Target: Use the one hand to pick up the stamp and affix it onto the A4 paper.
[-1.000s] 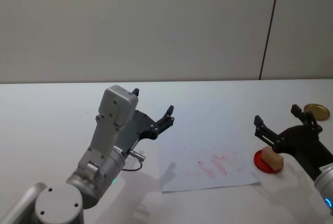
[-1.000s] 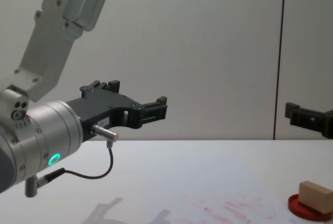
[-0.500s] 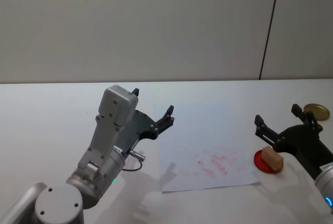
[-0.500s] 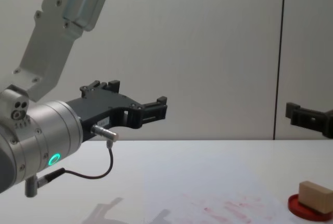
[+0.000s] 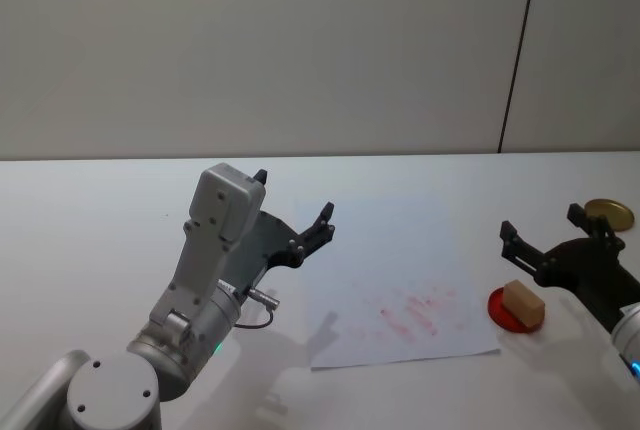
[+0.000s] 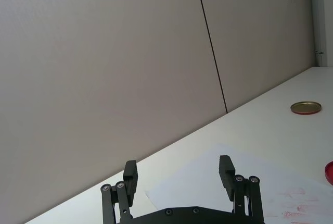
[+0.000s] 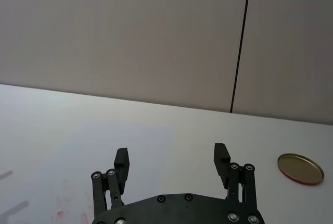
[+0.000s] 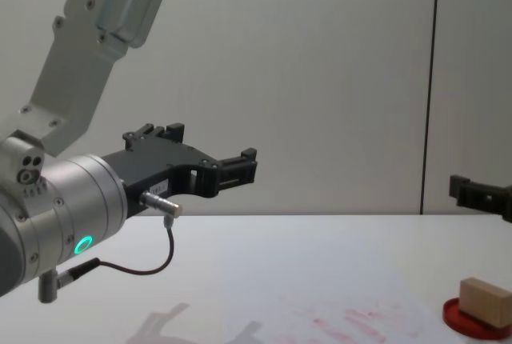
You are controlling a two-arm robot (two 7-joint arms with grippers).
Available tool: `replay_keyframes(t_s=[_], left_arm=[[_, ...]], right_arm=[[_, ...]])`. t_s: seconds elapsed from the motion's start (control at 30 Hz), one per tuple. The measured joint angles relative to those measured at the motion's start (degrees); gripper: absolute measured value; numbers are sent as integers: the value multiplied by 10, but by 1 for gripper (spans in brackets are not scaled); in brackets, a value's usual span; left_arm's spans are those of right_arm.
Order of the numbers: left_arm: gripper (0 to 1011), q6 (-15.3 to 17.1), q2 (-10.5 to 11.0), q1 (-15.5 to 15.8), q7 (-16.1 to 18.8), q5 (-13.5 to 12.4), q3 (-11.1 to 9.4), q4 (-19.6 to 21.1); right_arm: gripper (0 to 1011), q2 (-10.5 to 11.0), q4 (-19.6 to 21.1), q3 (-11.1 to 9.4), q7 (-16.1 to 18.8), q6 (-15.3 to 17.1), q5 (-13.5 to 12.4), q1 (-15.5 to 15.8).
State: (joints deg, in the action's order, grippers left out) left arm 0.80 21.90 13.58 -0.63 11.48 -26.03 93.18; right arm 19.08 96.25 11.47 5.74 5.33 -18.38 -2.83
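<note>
The stamp (image 5: 523, 302) is a small tan wooden block standing on a round red ink pad (image 5: 500, 312), just right of the A4 paper (image 5: 400, 270). The paper is a white sheet with red smudges near its front right part. My right gripper (image 5: 542, 222) hovers open just behind and above the stamp, holding nothing. The chest view has the stamp (image 8: 486, 300) low at the right, with one right fingertip (image 8: 472, 194) above it. My left gripper (image 5: 294, 195) hangs open and idle in the air over the paper's left edge.
A gold round lid (image 5: 608, 213) lies on the white table at the far right, behind my right gripper; the right wrist view has the lid (image 7: 300, 168) too. A grey wall with a dark vertical seam stands behind the table.
My right gripper has shifted slightly to the right, still open. The stamp, the paper and my left arm have not moved.
</note>
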Motion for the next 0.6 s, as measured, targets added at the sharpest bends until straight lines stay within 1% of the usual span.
replay_keyframes(t_s=[0.23,0.43,0.6], left_arm=[[993,0,0,0,0,0,0,0],[993,0,0,0,0,0,0,0],[993,0,0,0,0,0,0,0]], right_arm=[[1001,-2,-19,-4,11,29,-9,-17],[1001,-3,-19,-5,15,54,-15,-20],[1001,-3,-10,-5,15,80,-20,-19]])
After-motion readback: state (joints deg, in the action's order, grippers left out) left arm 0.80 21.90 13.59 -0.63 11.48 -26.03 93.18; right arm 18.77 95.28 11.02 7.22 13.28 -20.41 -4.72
